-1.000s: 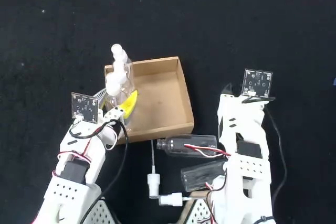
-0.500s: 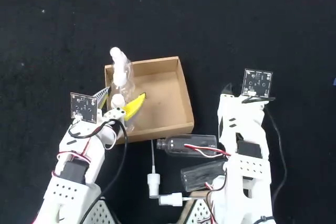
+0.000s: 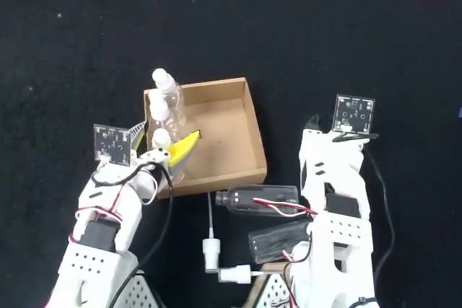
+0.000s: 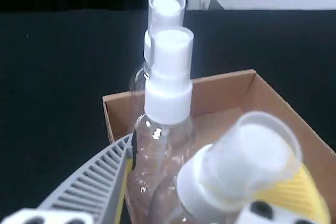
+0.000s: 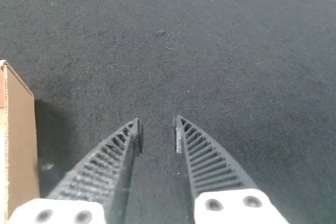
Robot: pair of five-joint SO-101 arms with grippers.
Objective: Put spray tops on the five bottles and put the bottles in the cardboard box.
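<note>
Three bottles with spray tops stand in a row along one side wall of the cardboard box [image 3: 216, 180]. The far bottle [image 3: 160, 78] and the middle bottle [image 3: 157, 110] stand close together. The near bottle [image 4: 241, 166] sits between the two jaws of the left tool [image 3: 173, 128]. The jaws look spread wide, with one on each side of the bottle. I think the tool has let go, but the glass is clear and hard to read, so I am not fully sure. To do this step well, the left tool should keep its jaws wide and pull straight back and up. Then it will not tip any of the three bottles. The box wall is just beside the bottles, so there is little room on that side. The other half of the box is bare, with room for more. The right tool [image 5: 157, 121] hangs over the dark tabletop [image 3: 361, 48] with its jaws a little apart, holding nothing. Two bare bottles [image 3: 253, 198] lie on the tabletop beside the right arm. Two loose spray tops [image 3: 211, 252] lie near them.
</note>
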